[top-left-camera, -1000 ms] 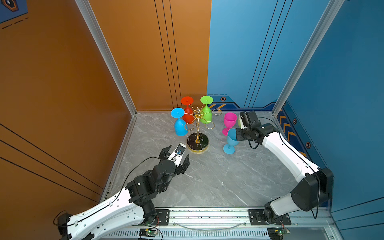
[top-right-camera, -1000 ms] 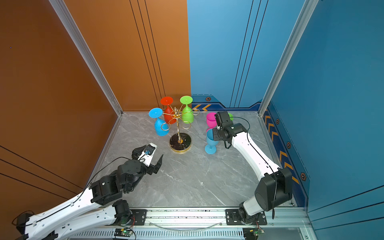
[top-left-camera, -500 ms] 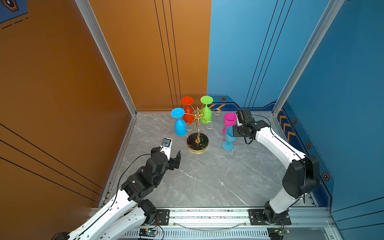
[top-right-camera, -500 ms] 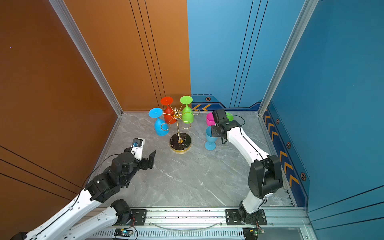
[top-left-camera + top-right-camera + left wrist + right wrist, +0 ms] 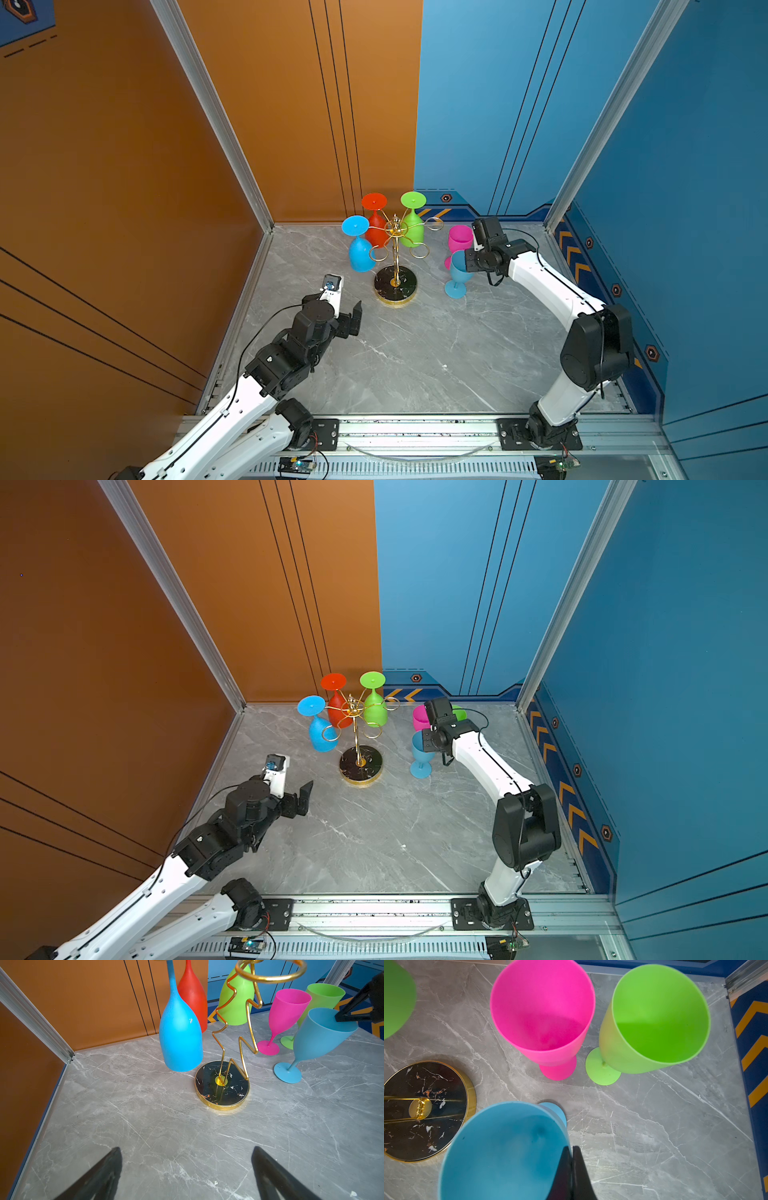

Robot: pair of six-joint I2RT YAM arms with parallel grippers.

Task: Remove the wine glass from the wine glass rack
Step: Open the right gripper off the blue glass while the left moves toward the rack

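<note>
The wine glass rack (image 5: 395, 284) (image 5: 360, 764) (image 5: 222, 1086) stands mid-table, gold wire on a round black base (image 5: 425, 1109). Three wine glasses hang upside down from it: blue (image 5: 360, 253) (image 5: 180, 1039), red (image 5: 376, 232) (image 5: 192, 995), green (image 5: 412, 230) (image 5: 236, 1001). My right gripper (image 5: 467, 262) (image 5: 424, 742) (image 5: 572, 1149) is shut on the rim of a light blue wine glass (image 5: 457, 268) (image 5: 419, 750) (image 5: 320, 1036) (image 5: 500, 1153). That glass is tilted, foot down at the table right of the rack. My left gripper (image 5: 348, 318) (image 5: 297, 798) (image 5: 187, 1148) is open and empty, front left of the rack.
A pink glass (image 5: 460, 239) (image 5: 288, 1009) (image 5: 542, 1012) and a green glass (image 5: 459, 713) (image 5: 326, 993) (image 5: 658, 1016) stand upright just behind the held one. Orange wall on the left, blue walls at the back and right. Bare grey marble table (image 5: 415, 353) lies in front.
My left gripper has drawn back a little to the left, away from the rack's base, and turned. The right arm's elbow has risen; the light blue glass has barely shifted.
</note>
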